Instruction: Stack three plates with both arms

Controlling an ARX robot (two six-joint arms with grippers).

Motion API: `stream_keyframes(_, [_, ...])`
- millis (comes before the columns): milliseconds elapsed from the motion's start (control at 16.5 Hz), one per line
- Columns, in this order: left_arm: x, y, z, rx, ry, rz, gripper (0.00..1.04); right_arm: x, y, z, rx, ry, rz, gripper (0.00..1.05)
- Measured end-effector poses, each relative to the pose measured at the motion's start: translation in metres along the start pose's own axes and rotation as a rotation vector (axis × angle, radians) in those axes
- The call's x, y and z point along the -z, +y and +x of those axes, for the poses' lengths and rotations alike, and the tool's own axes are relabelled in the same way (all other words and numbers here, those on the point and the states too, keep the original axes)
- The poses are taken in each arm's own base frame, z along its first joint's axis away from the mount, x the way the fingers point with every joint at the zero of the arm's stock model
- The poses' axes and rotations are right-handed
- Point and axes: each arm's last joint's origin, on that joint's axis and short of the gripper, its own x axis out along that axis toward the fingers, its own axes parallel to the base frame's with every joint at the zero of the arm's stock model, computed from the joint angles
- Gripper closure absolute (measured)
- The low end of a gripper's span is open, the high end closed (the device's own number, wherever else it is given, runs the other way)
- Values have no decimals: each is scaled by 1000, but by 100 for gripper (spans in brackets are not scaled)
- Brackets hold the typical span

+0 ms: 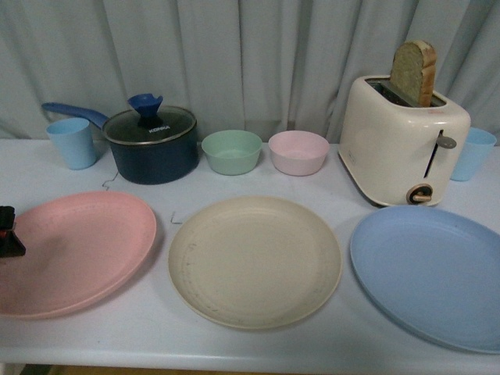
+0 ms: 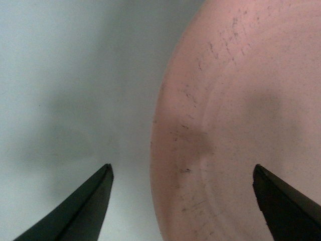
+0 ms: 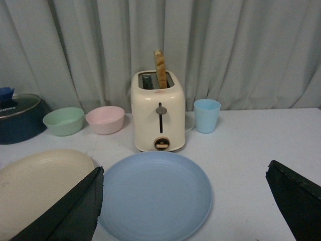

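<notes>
Three plates lie side by side on the white table: a pink plate [image 1: 74, 250] at the left, a beige plate [image 1: 254, 259] in the middle and a light blue plate [image 1: 433, 273] at the right. My left gripper [image 2: 183, 173] hangs open just above the pink plate's [image 2: 241, 120] outer rim, one finger over the table and one over the plate. A bit of that arm [image 1: 9, 232] shows at the front view's left edge. Nothing sits between the fingers of my right gripper [image 3: 184, 173], which is open above and short of the blue plate [image 3: 155, 193]. The beige plate [image 3: 37, 186] lies beside it.
Behind the plates stand a blue cup [image 1: 73, 142], a dark lidded saucepan [image 1: 152, 142], a green bowl [image 1: 232, 151], a pink bowl [image 1: 298, 151], a cream toaster [image 1: 402, 141] holding a slice of bread, and another blue cup [image 1: 474, 153]. A grey curtain hangs behind.
</notes>
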Motion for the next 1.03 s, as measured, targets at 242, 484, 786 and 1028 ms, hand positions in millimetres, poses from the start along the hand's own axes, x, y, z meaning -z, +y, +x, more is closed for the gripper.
stream_keyframes(242, [0, 3, 6, 24, 18, -7, 67, 0, 0, 0, 0, 0, 0, 6])
stream_keyframes(484, [-3, 5, 1, 63, -3, -45, 102, 0, 0, 0, 0, 0, 0, 6])
stream_keyframes(786, [-24, -8, -67, 42, -92, -45, 102, 0, 0, 0, 0, 0, 0, 6])
stream_keyframes(1028, [-37, -81, -125, 118, -224, -49, 102, 0, 0, 0, 0, 0, 0, 6])
